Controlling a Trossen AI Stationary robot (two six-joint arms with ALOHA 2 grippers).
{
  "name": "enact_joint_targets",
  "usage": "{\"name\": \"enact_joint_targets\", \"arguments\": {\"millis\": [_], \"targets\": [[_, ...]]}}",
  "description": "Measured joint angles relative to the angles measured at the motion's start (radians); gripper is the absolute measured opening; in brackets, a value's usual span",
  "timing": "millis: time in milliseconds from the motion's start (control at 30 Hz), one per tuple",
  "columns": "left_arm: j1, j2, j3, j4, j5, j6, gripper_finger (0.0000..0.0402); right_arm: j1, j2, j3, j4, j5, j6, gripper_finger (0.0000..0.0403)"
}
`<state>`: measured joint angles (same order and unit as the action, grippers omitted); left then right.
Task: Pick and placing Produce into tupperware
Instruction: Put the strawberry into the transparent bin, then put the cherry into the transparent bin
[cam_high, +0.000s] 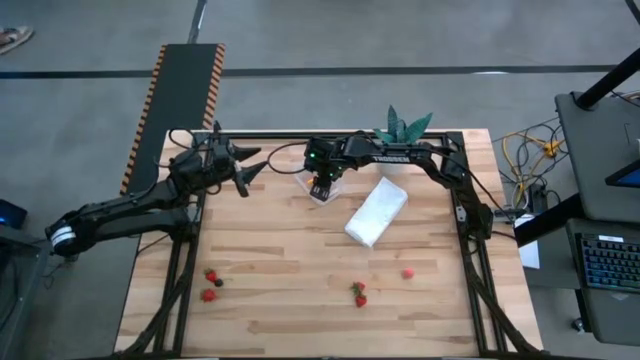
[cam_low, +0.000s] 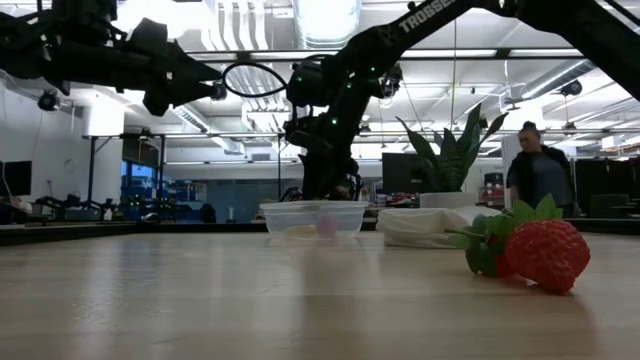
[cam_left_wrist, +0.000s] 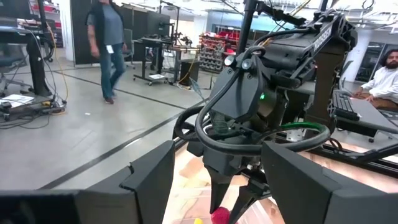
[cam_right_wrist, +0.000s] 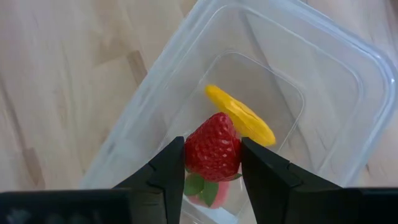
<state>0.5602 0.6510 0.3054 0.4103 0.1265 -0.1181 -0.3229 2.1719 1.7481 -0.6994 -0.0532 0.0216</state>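
Observation:
The tupperware, a clear tub (cam_high: 325, 192), stands on the table at the far middle, next to the plant. A yellow piece (cam_right_wrist: 241, 116) lies on its bottom. My right gripper (cam_right_wrist: 213, 165) reaches down over the tub's opening, shut on a red strawberry (cam_right_wrist: 213, 148). My left gripper (cam_high: 252, 170) hangs open and level in the air to the left of the tub, holding nothing. More strawberries lie on the near half of the table: two at the left (cam_high: 209, 285), two in the middle (cam_high: 359, 294) and a single one (cam_high: 407, 272) to the right. My right gripper pinches the strawberry by its two opposite sides (cam_right_wrist: 189, 152) between its two fingers. The fingers slant down from above. The fruit's green top (cam_right_wrist: 198, 185) points back toward the wrist and its red tip points down into the tub. It hangs over the tub's inside, near the yellow piece.
A folded white cloth (cam_high: 377, 212) lies just right of the tub. A green potted plant (cam_high: 403, 128) stands at the far edge behind it. In the low view one strawberry (cam_low: 535, 252) lies close to the camera. A person (cam_low: 535, 165) stands in the room beyond the table.

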Motion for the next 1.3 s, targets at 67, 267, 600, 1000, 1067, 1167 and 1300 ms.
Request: {"name": "enact_joint_targets", "arguments": {"millis": [67, 267, 600, 1000, 1067, 1167, 1300], "targets": [[0.0, 0.0, 0.0, 0.0, 0.0, 0.0, 0.0226, 0.0, 0.0, 0.0, 0.0, 0.0, 0.0, 0.0141], [0.0, 0.001, 0.0, 0.0, 0.0, 0.0, 0.0226, 0.0, 0.0, -0.001, 0.001, 0.0, 0.001, 0.0189], [0.0, 0.008, 0.0, -0.001, 0.0, -0.005, 0.0226, 0.0, -0.032, -0.001, -0.025, 0.001, 0.003, 0.0227], [0.0, 0.055, 0.0, 0.001, 0.0, -0.059, 0.0226, 0.086, -0.163, -0.092, 0.002, 0.002, 0.008, 0.0223], [0.0, 0.062, 0.0, 0.0, 0.0, -0.079, 0.0226, 0.108, -0.203, -0.147, 0.05, 0.002, 0.02, 0.0223], [-0.001, 0.07, 0.0, 0.0, 0.0, -0.097, 0.0226, 0.138, -0.276, -0.24, 0.144, 0.002, 0.031, 0.0223], [-0.015, 0.086, 0.001, -0.001, 0.001, -0.136, 0.0226, 0.173, -0.372, -0.386, 0.3, 0.002, 0.029, 0.0223]]}}
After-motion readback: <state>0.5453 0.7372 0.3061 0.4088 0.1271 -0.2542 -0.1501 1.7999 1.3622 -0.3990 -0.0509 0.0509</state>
